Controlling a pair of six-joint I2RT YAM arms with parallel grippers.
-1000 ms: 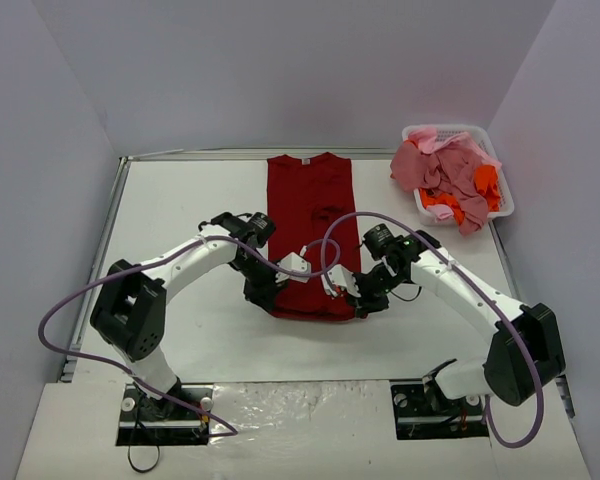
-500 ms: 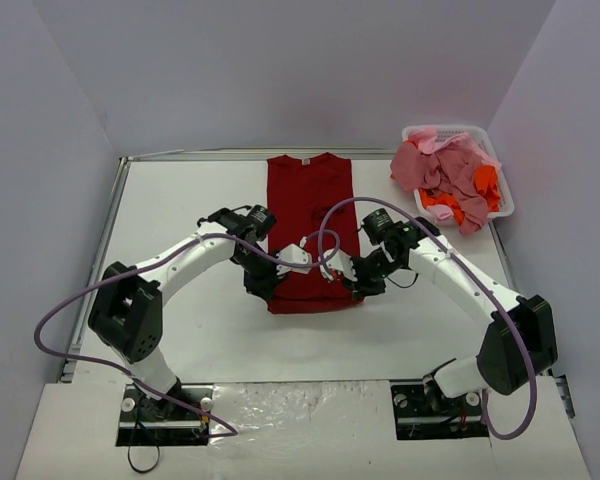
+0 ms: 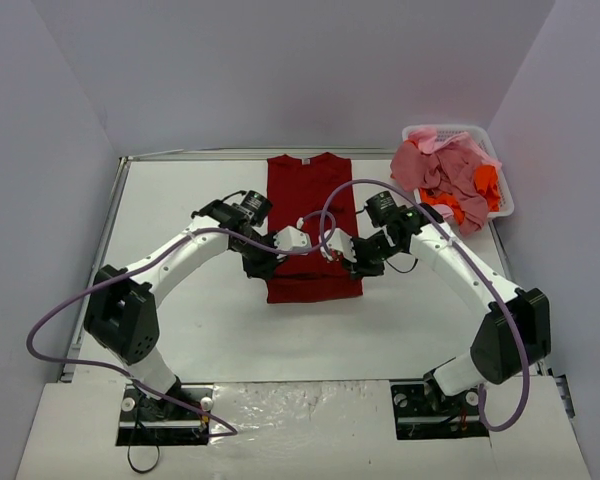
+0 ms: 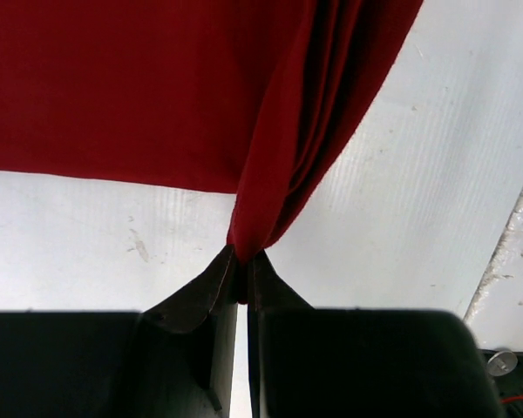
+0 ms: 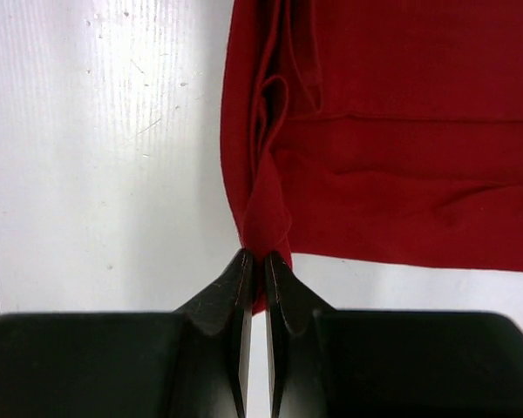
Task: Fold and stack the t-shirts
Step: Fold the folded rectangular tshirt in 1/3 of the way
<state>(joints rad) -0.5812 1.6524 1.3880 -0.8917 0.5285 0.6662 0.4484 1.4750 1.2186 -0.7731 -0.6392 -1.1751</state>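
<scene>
Found dark red t-shirt [image 3: 310, 195] lying lengthwise mid-worktop [image 3: 180, 200], collar toward far edge. Noted left hand [image 4: 241, 259] pinched fully closed on bunched cloth at shirt's left edge; right hand [image 5: 254, 259] likewise closed on right edge. Recorded pink and orange t-shirts [image 3: 450, 175] heaped in white basket [image 3: 460, 128] at far right corner. Could not read pale mark at collar: too small.

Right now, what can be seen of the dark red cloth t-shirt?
The dark red cloth t-shirt is soft and plain, sides folded in to a narrow strip, lying lengthways on the white table, collar at the far end. Its near corners are gathered into pleats, one pinched in each arm's shut jaws.
</scene>
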